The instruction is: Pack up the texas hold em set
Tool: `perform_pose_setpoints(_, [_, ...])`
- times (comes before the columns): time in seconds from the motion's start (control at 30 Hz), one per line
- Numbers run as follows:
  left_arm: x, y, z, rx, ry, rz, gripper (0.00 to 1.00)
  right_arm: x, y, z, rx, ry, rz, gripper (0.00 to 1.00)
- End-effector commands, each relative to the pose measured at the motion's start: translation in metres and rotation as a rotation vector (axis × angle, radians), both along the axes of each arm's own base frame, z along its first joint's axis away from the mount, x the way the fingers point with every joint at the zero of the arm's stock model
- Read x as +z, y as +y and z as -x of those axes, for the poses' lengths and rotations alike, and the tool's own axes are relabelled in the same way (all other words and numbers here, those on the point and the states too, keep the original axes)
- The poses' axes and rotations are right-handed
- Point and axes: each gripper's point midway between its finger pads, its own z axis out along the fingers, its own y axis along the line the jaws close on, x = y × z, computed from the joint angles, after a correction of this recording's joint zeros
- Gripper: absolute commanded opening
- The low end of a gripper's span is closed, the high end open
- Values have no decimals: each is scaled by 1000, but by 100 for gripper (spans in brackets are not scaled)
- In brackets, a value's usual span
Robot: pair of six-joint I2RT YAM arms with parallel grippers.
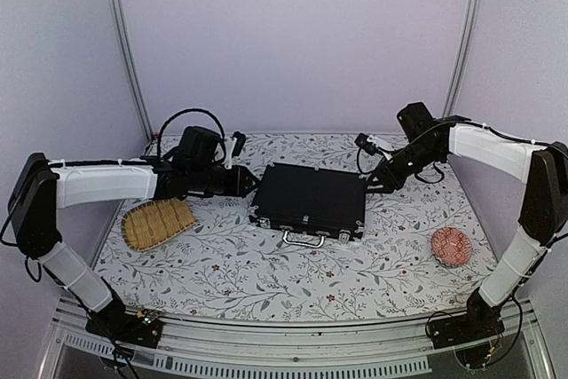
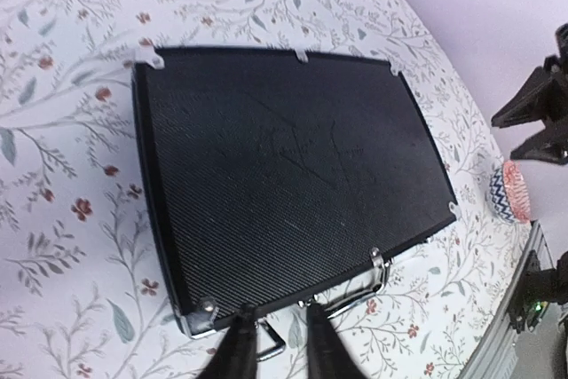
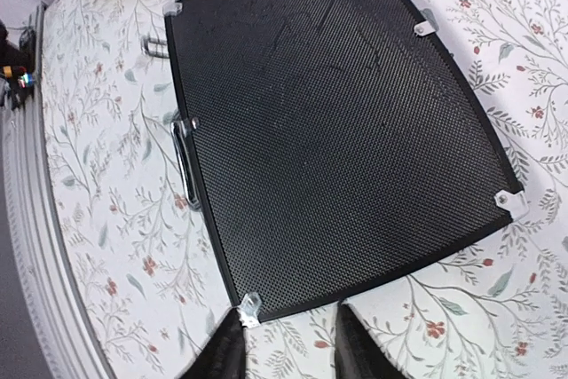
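Observation:
The black case (image 1: 309,201) lies closed and flat mid-table, its silver handle (image 1: 303,239) and latches on the near side. No chips, cards, dice or dealer discs are in view. My left gripper (image 1: 251,185) is open and empty at the case's left end. In the left wrist view its fingers (image 2: 235,352) straddle a silver latch (image 2: 271,339) at the corner of the case (image 2: 284,175), next to the handle (image 2: 390,286). My right gripper (image 1: 371,185) is open and empty at the case's right end. In the right wrist view it (image 3: 288,348) sits just off the corner of the case (image 3: 337,122).
A woven straw tray (image 1: 157,223) lies left of the case, under the left arm. A red patterned bowl (image 1: 450,246) stands at the near right and also shows in the left wrist view (image 2: 510,193). Metal rail along the table's near edge (image 1: 284,330).

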Motion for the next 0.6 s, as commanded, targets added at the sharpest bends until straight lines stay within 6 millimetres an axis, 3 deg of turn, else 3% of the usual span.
perform_pose_setpoints(0.0, [-28, -14, 24, -99, 58, -29, 0, 0, 23, -9, 62, 19, -104, 22])
perform_pose_setpoints(0.07, [-36, -20, 31, -130, 83, -28, 0, -10, 33, -8, 93, 57, -146, 10])
perform_pose_setpoints(0.17, [-47, -23, 37, -154, 110, -41, 0, -30, 44, -3, 121, 110, -157, 4])
perform_pose_setpoints(0.57, [-77, -24, 37, -162, 162, -89, 0, -91, 42, 1, 88, 216, -81, 4])
